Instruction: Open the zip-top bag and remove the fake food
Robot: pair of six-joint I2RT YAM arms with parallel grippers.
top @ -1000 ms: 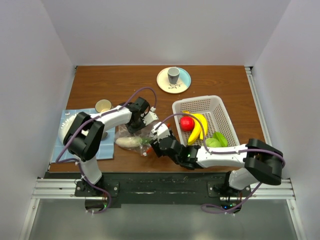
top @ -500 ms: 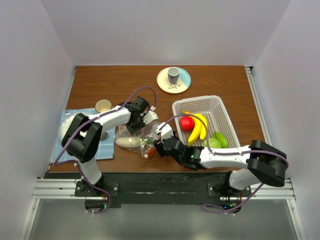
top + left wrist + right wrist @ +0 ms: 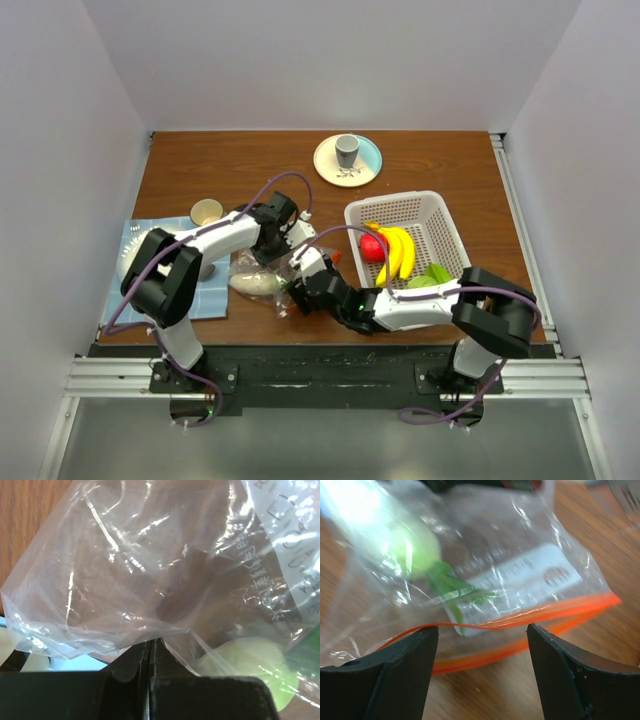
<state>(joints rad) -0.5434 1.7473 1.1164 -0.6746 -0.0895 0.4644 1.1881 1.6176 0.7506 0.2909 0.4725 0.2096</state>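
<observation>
The only writing stands on the clear crinkly plastic zip-top bag. In the left wrist view a white printed panel fills the upper right of the frame. It carries grey lines of print turned sideways, a mix of Latin capitals and what look like Chinese characters. The creased film and the glare break them up, so no whole word can be read. In the right wrist view the same panel sits right of centre, its print blurred to grey smudges. Nothing legible shows from above.

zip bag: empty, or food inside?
Not empty. Through the zip-top bag a pale green piece with green leaves shows inside, in both wrist views.
</observation>
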